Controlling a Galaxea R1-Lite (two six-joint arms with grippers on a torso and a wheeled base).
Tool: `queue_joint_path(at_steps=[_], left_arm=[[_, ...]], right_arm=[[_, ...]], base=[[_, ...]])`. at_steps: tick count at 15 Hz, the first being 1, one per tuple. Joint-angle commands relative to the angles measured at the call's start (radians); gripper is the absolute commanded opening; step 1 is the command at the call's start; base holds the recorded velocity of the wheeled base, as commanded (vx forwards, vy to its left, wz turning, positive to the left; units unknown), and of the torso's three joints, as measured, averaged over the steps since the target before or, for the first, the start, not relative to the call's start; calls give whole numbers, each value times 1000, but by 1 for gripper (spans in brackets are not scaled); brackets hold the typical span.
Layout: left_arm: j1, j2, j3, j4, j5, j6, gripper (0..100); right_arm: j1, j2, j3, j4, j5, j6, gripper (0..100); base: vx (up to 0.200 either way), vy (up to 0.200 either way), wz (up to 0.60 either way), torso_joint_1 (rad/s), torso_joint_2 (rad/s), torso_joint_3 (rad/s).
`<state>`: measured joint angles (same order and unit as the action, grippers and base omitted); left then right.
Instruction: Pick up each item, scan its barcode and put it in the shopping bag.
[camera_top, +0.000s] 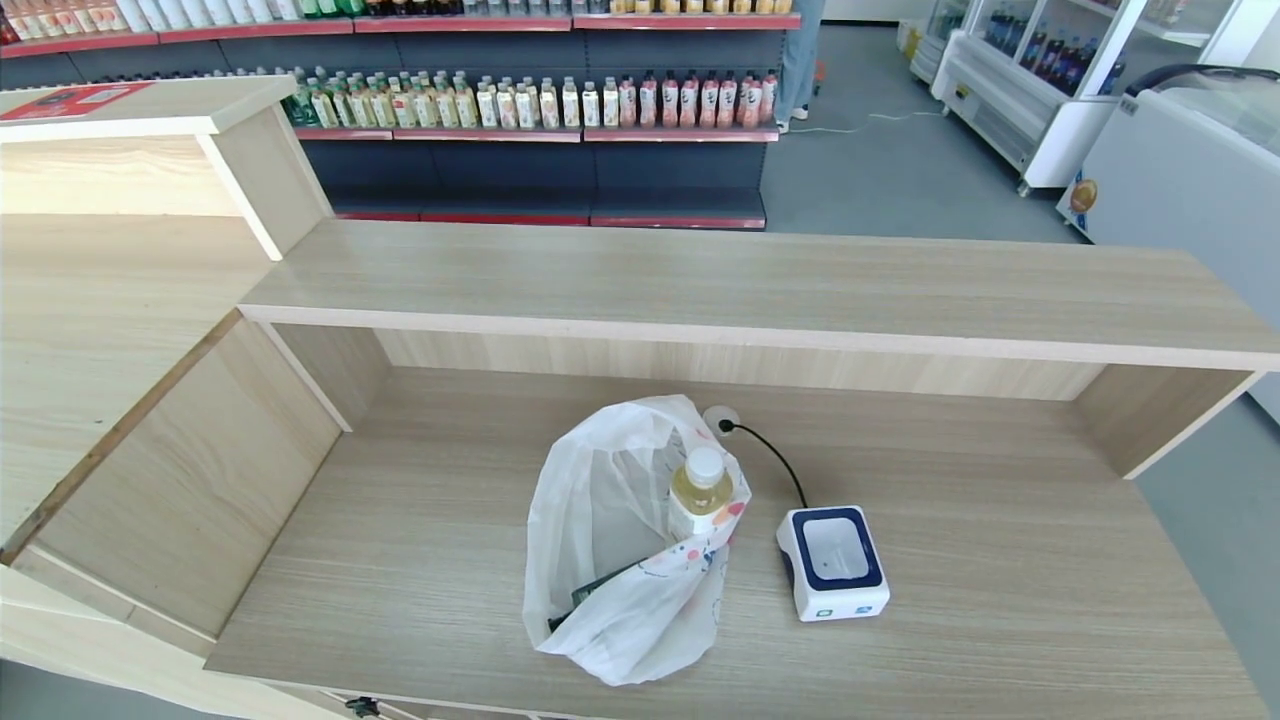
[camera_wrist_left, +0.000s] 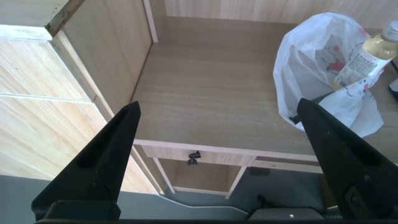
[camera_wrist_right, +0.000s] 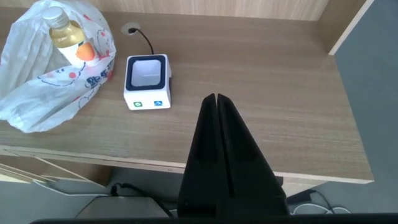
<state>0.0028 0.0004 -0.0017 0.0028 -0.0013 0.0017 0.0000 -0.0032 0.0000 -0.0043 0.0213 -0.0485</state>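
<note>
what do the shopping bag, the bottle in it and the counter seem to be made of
shopping bag: thin plastic film, white and slightly see-through, crinkled and slumped, with a printed pattern.
bottle: probably clear plastic, since the yellowish liquid shows through; its white cap looks like opaque plastic.
counter: pale wood grain with a matt finish, likely laminated board, though solid wood cannot be ruled out.

Shelves (camera_top: 480, 134) of bottled drinks (camera_top: 530, 102) are lining the frame's top and coolers (camera_top: 1010, 95) are standing upper right, marking a shop. A barcode scanner (camera_top: 833, 562) is sitting on the checkout counter (camera_top: 1000, 560).
</note>
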Motion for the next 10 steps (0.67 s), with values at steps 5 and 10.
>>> queue_joint_path(at_steps=[5, 10], left_arm=[[0, 0, 0, 0, 0, 0, 100], [0, 0, 0, 0, 0, 0, 100]], right_arm=[[0, 3, 0, 0, 0, -1, 0], [0, 3, 0, 0, 0, -1, 0]], base=[[0, 0, 0, 0, 0, 0], [0, 0, 0, 0, 0, 0]])
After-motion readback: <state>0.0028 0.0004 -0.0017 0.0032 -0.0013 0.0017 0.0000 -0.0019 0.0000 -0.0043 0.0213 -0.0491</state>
